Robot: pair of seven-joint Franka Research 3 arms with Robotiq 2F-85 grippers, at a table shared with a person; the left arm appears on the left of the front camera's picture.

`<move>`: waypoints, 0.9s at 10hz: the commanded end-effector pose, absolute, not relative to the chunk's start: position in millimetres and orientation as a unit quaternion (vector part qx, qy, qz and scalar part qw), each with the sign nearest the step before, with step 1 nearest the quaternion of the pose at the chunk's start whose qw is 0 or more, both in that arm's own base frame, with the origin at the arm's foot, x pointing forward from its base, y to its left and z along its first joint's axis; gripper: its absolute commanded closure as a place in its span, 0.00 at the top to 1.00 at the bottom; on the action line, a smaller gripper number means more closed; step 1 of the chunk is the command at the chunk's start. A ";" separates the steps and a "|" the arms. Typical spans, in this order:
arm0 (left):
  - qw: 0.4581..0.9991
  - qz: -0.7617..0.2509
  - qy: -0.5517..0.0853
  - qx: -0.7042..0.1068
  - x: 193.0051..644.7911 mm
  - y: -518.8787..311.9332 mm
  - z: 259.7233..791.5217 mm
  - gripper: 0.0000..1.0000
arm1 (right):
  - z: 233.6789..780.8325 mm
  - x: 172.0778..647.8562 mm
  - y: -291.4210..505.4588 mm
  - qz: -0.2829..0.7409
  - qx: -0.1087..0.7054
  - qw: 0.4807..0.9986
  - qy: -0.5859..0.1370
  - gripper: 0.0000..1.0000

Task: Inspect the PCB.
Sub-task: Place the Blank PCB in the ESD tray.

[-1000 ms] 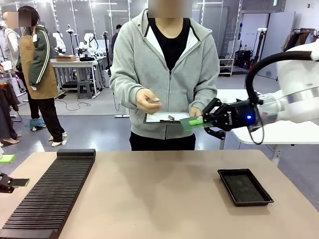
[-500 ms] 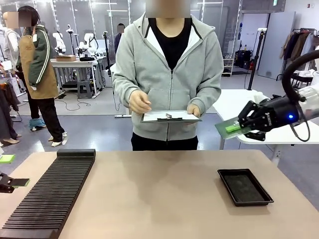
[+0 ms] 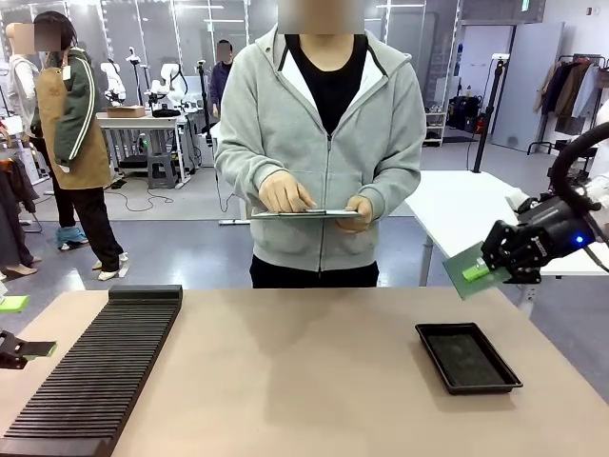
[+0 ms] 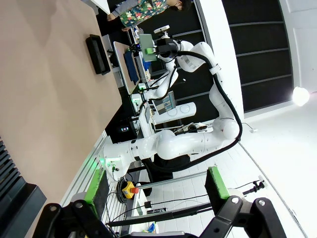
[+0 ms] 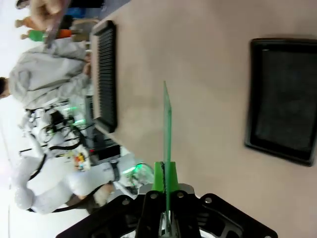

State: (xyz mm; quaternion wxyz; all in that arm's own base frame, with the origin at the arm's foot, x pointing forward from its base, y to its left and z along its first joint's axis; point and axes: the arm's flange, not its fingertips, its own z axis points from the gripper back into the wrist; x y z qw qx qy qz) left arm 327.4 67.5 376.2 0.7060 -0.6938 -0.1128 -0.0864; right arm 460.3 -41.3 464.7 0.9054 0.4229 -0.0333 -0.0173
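1. right hand is clenched on the pcb, held in the air above and beyond the black tray.
2. left hand hovers released and empty above the counter edge.
3. judged step: the board sits away from the person's clipboard; next comes lowering it flat into the tray below the hand.
4. right wrist view shows the pcb edge-on between the pads; front view shows its face.
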 end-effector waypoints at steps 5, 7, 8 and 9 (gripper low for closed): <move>0.707 -0.087 -0.115 -0.692 327.7 67.5 377.4 1.00 | 401.6 482.5 -30.0 0.010 0.300 0.954 -0.029 0.03; 0.707 -0.087 -0.115 -0.692 327.7 67.5 377.4 1.00 | 388.3 481.4 -25.0 0.004 0.287 0.958 -0.025 0.03; 0.707 -0.087 -0.115 -0.692 327.7 67.5 377.4 1.00 | 382.8 481.3 -22.1 0.003 0.283 0.959 -0.020 0.03; 0.707 -0.087 -0.115 -0.692 327.7 67.5 377.4 1.00 | 377.8 484.1 -20.6 0.001 0.271 0.962 -0.029 0.03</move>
